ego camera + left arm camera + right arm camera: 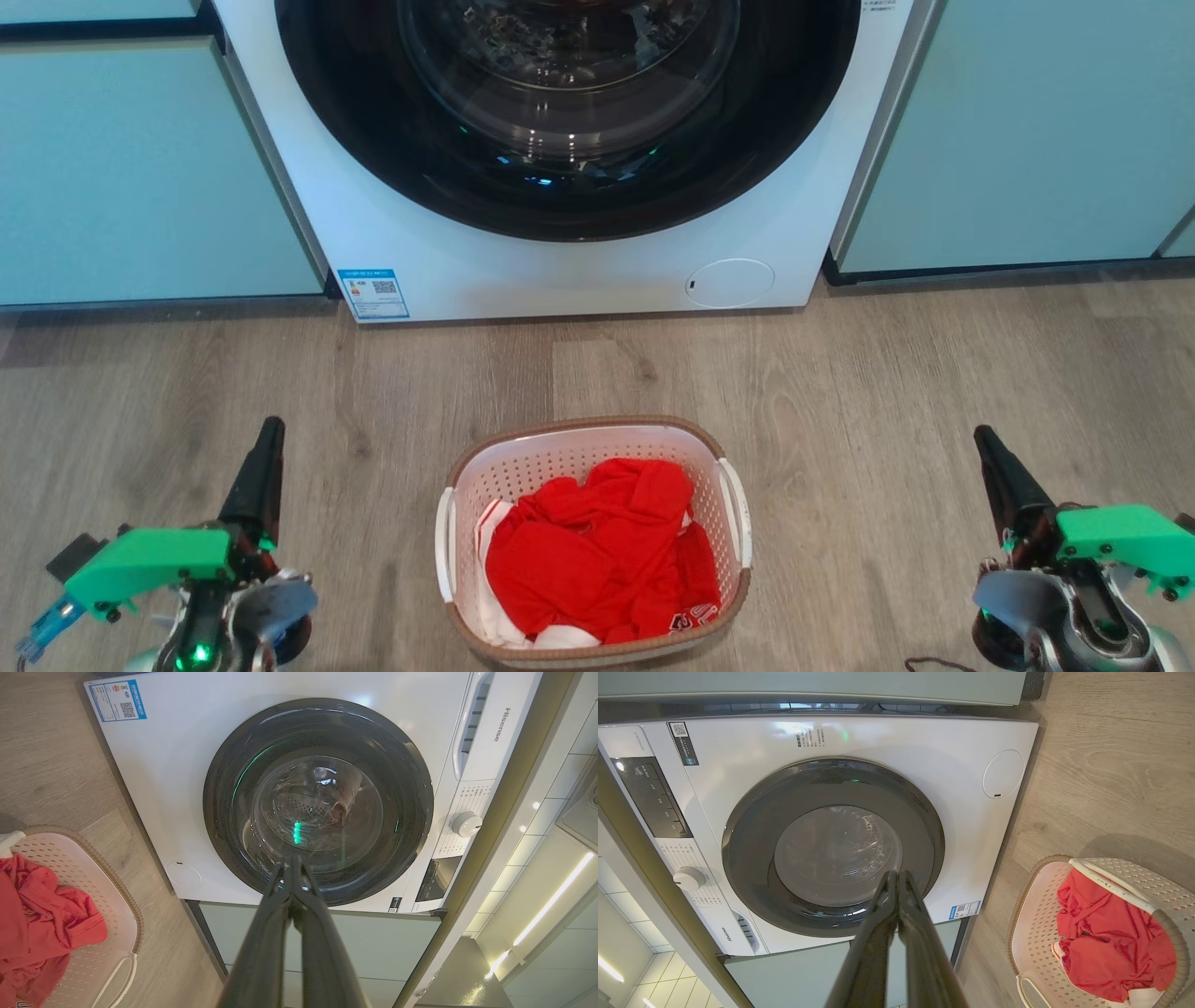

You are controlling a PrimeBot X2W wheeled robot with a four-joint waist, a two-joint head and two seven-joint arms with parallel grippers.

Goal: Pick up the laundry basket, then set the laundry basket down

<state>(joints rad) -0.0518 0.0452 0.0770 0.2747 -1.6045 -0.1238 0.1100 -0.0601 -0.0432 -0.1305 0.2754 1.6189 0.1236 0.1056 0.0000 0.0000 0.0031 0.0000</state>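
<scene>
Presently, both arms sit low at the near edge of the head view, one on each side of the laundry basket, well apart from it and touching nothing.

Arm pose:
- The left gripper is at the lower left. Its two dark fingers point up the view toward the washing machine. The left wrist view shows the jaws closed tip to tip and holding nothing.
- The right gripper mirrors it at the lower right. The right wrist view shows its jaws likewise pressed together and empty.

Task item: the laundry basket stands upright on the wooden floor, centred between the two grippers and in front of the washing machine, with a strip of bare floor between them. It holds red clothes heaped below its brown rim, with some white fabric at the near edge.

Count:
- Laundry basket: one.
- White side handles: two, one per side.
- Washing machine: one, with its round dark door closed.
- Grippers: two.
- Pale green cabinet fronts: one on either side of the machine.
</scene>
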